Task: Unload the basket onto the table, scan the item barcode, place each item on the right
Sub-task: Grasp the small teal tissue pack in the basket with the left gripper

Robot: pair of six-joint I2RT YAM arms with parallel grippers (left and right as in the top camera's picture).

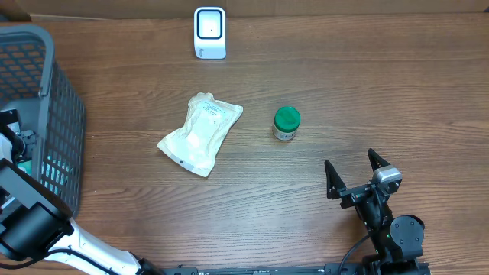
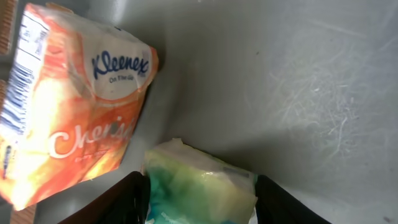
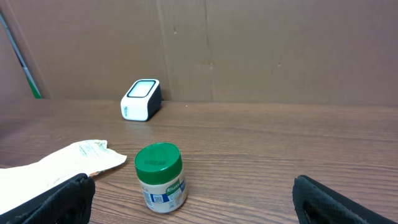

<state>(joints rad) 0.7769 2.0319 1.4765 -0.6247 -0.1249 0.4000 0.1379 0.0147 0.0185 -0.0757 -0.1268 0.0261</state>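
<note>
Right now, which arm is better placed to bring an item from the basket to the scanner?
Left. The left gripper is inside the basket, closing on a green-yellow packet. The right gripper stands open over the table, far from the basket.

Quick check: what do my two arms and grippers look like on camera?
Right arm: black, rounded joints, small green light, grey block at the wrist, black cable trailing below. Right gripper: two black pointed fingers. Left arm: black joint, white link. Left gripper: dark fingers.

Green-lidded jar (image 3: 160,177); perhaps teal-yellow packet (image 2: 202,186)
</note>
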